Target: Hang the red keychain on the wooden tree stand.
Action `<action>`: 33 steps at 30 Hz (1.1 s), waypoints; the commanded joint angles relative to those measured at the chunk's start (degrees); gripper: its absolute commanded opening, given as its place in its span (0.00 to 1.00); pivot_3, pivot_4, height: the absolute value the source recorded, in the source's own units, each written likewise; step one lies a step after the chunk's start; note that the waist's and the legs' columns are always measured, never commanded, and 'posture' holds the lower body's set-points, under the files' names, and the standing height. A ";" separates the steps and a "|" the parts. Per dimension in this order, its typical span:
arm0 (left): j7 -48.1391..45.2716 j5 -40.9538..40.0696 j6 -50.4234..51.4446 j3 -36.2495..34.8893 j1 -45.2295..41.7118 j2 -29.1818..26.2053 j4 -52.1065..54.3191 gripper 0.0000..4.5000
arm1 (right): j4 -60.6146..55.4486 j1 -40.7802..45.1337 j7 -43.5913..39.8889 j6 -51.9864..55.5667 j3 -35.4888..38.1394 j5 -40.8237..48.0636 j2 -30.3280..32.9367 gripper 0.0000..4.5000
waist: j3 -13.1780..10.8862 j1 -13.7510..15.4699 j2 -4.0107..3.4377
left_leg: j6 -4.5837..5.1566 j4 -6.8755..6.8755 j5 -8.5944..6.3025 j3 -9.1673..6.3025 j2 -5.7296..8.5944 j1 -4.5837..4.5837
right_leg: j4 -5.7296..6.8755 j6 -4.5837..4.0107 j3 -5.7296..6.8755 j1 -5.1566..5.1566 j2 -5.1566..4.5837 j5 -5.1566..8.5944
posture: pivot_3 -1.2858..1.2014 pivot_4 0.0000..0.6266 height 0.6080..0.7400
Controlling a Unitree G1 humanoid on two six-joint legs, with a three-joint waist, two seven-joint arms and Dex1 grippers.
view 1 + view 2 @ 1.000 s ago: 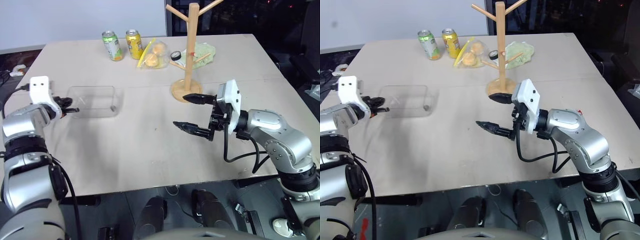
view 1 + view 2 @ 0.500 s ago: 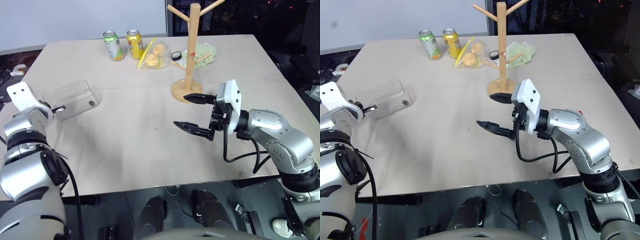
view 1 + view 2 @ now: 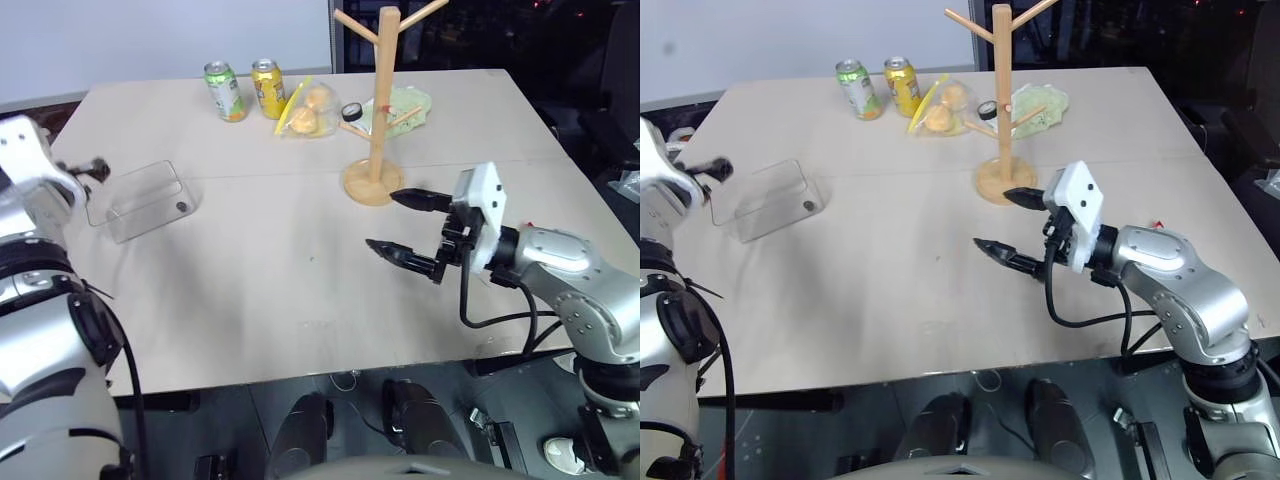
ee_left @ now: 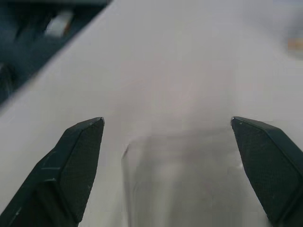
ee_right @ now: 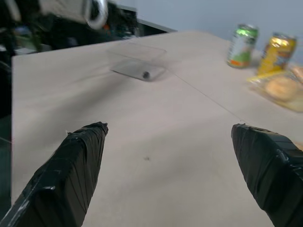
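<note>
Both my grippers stand wide and hold nothing.
Head views: the wooden tree stand (image 3: 376, 100) rises at the table's (image 3: 300, 290) far middle, my right gripper (image 3: 405, 223) just before its base, my left gripper (image 3: 710, 170) beside a clear box (image 3: 765, 200). Wrist views: each gripper's fingers (image 4: 71, 165) splay wide, the left's over the clear box, the right's over bare tabletop. I can see the red keychain just behind my right arm.

Light-wood tree stand (image 3: 376, 110) upright on its round base at the table's far side; angled pegs
</note>
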State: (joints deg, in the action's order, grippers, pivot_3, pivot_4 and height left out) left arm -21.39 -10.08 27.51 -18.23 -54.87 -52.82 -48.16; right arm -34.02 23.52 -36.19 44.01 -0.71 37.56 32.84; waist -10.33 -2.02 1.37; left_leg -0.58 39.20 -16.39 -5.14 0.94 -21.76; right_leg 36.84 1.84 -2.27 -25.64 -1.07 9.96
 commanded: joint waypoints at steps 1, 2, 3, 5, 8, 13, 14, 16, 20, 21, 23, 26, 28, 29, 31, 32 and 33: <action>-13.44 -2.52 -0.55 5.48 3.60 0.37 16.46 0.99 | -3.89 -3.24 3.96 2.34 5.03 1.77 0.78 1.00 | 0.00 0.21 0.00 | 0.00 0.00 0.00 0.00 0.01 0.00 | 0.00 0.00 -0.01 0.01 -0.01 0.00 | 0.52 0.24 1.00; -16.74 -3.97 0.48 6.48 4.82 0.81 20.72 0.99 | -4.43 -4.30 5.26 3.08 6.04 2.11 0.73 1.00 | 0.00 0.29 0.01 | 0.00 0.00 0.00 0.02 0.02 0.00 | 0.00 0.00 -0.04 0.01 -0.02 0.00 | 0.52 0.24 1.00; -19.51 -5.25 1.41 7.52 6.08 1.26 25.18 0.99 | -4.98 -5.29 6.84 3.84 7.13 2.42 0.52 1.00 | 0.00 0.31 0.00 | 0.00 0.00 0.00 0.04 0.02 0.00 | -0.01 0.00 -0.05 0.02 -0.03 0.00 | 0.52 0.24 1.00; -25.10 -8.16 2.63 10.56 8.32 2.90 34.84 0.99 | -6.01 -7.56 11.64 5.69 10.26 2.25 -0.30 1.00 | 0.00 0.23 0.00 | 0.00 0.01 0.00 0.07 0.01 0.00 | -0.02 0.01 -0.08 0.01 -0.02 0.01 | 0.52 0.24 1.00; -32.88 -12.90 2.95 14.57 10.53 6.01 45.17 0.99 | -8.18 -11.50 19.55 8.52 14.19 -1.05 -0.93 1.00 | 0.00 0.08 0.00 | 0.00 0.01 0.00 0.09 -0.03 0.01 | -0.01 0.03 -0.11 0.00 0.03 0.02 | 0.52 0.24 1.00; -38.23 -18.08 5.93 19.19 9.49 12.38 51.04 0.99 | -8.60 -20.51 27.23 10.31 18.59 -10.03 1.08 1.00 | 0.01 -0.02 -0.01 | 0.00 0.00 0.00 0.19 -0.03 0.03 | 0.00 0.20 -0.21 0.00 0.08 0.13 | 0.52 0.24 1.00; -39.53 -18.05 5.28 20.68 9.35 13.58 51.50 0.99 | -8.53 -21.77 28.33 10.79 19.63 -10.71 0.46 1.00 | 0.01 -0.09 -0.01 | 0.01 0.00 0.00 0.21 -0.03 0.05 | 0.00 0.21 -0.23 0.01 0.09 0.14 | 0.52 0.24 1.00; -42.35 -16.86 2.50 23.70 8.96 16.07 50.79 0.99 | -8.28 -24.37 29.93 11.78 20.52 -11.60 -1.27 1.00 | 0.01 -0.26 -0.02 | 0.02 0.01 0.01 0.27 -0.05 0.10 | 0.02 0.24 -0.30 0.04 0.13 0.14 | 0.52 0.24 1.00; -46.19 -15.31 -1.09 26.83 8.13 18.45 48.83 0.99 | -6.21 -26.49 30.46 12.51 21.61 -12.55 -3.20 1.00 | 0.01 -0.56 -0.02 | 0.02 0.02 0.01 0.40 -0.16 0.18 | 0.05 0.28 -0.47 0.06 0.29 0.12 | 0.52 0.24 1.00; -47.04 -14.99 -2.08 27.37 7.97 18.86 48.56 0.99 | -5.48 -26.50 30.41 12.66 22.00 -12.53 -3.53 1.00 | 0.01 -0.55 -0.03 | 0.02 0.02 0.01 0.43 -0.17 0.20 | 0.06 0.28 -0.51 0.06 0.32 0.11 | 0.52 0.24 1.00; -47.40 -13.44 -4.27 29.32 6.96 20.99 47.26 0.99 | -2.15 -24.79 29.71 12.45 22.42 -11.59 -4.66 1.00 | 0.01 -0.39 -0.03 | 0.03 0.03 0.01 0.47 -0.18 0.22 | 0.08 0.28 -0.57 0.06 0.36 0.11 | 0.52 0.24 1.00; -47.70 -12.69 -5.06 30.36 6.16 23.27 46.78 0.99 | 2.18 -22.29 29.06 10.70 21.06 -13.07 -4.52 1.00 | 0.02 -0.36 -0.06 | 0.04 0.09 0.02 0.59 -0.13 0.22 | 0.06 0.36 -0.73 0.07 0.35 0.06 | 0.52 0.24 1.00; -47.83 -12.45 -4.83 30.43 5.72 24.10 46.78 0.99 | 5.41 -19.97 29.22 9.78 20.34 -14.16 -4.64 1.00 | 0.02 -0.53 -0.06 | 0.05 0.08 0.01 0.68 -0.12 0.20 | 0.01 0.39 -0.80 0.06 0.32 0.04 | 0.52 0.24 1.00; -47.88 -12.26 -4.77 30.44 5.53 24.36 46.70 0.99 | 6.90 -18.89 29.24 9.34 19.93 -14.67 -4.74 1.00 | 0.02 -0.53 -0.06 | 0.06 0.07 0.01 0.70 -0.12 0.19 | 0.00 0.40 -0.84 0.04 0.33 0.04 | 0.52 0.24 1.00; -47.57 -11.43 -5.25 30.62 5.25 24.66 46.20 0.99 | 9.39 -17.32 29.55 8.34 19.27 -15.79 -5.15 1.00 | 0.02 -0.47 -0.06 | 0.06 0.03 0.01 0.69 -0.13 0.20 | -0.01 0.40 -0.84 0.02 0.36 0.04 | 0.52 0.24 1.00; -47.36 -10.91 -5.62 30.75 5.13 24.78 45.90 0.99 | 10.79 -16.48 30.00 7.79 19.07 -16.43 -5.58 1.00 | 0.02 -0.45 -0.07 | 0.06 0.02 0.00 0.68 -0.13 0.20 | -0.01 0.40 -0.83 0.02 0.36 0.04 | 0.52 0.24 1.00; -47.25 -10.62 -5.67 30.80 5.03 24.90 45.87 0.99 | 12.29 -15.69 30.23 7.21 18.86 -17.06 -5.80 1.00 | 0.02 -0.43 -0.07 | 0.06 0.01 0.00 0.67 -0.14 0.20 | -0.01 0.40 -0.82 0.02 0.36 0.04 | 0.52 0.24 1.00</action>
State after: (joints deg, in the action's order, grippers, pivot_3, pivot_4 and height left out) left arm -68.87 -21.15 23.01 12.98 -48.38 -28.07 -2.99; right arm -22.21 7.06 -6.54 53.10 17.99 21.58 27.11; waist -10.31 -2.45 1.30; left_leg -0.52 39.22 -16.38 -4.47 0.81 -21.57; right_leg 36.83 2.24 -3.10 -25.62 -0.71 9.99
